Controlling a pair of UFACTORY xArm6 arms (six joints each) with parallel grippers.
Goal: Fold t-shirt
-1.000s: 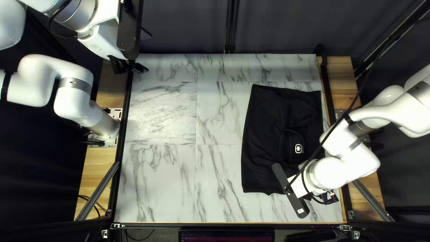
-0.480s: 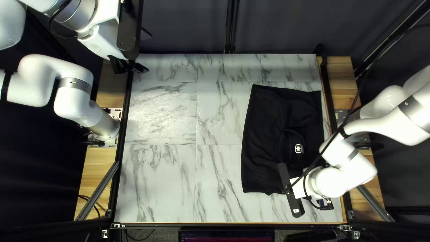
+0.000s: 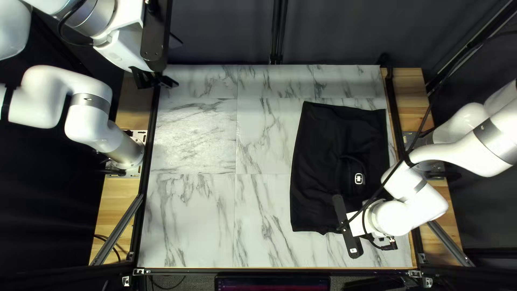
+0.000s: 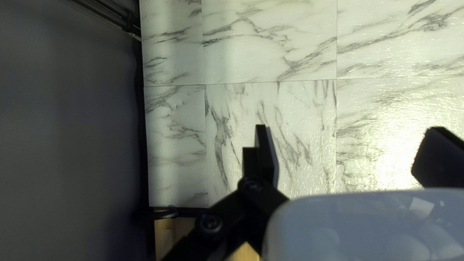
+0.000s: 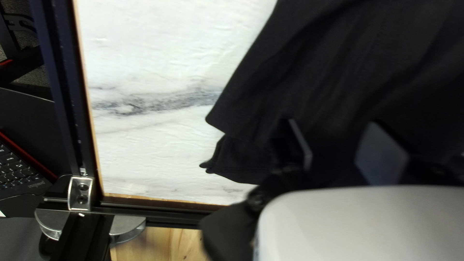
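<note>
The desk (image 3: 194, 226) bore the black t-shirt (image 3: 318, 161) at the top left view's right; left and right jaws stood spread, the latter at the t-shirt's near end, apparently readying a fold that called for pinching its edge

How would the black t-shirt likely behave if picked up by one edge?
The t-shirt would probably hang floppy, since soft wrinkles run through it. Its crumpled bit of hem juts out beside a smoother corner, so layers may slip apart. It looks unlikely to roll, lying spread flat on the table.
</note>
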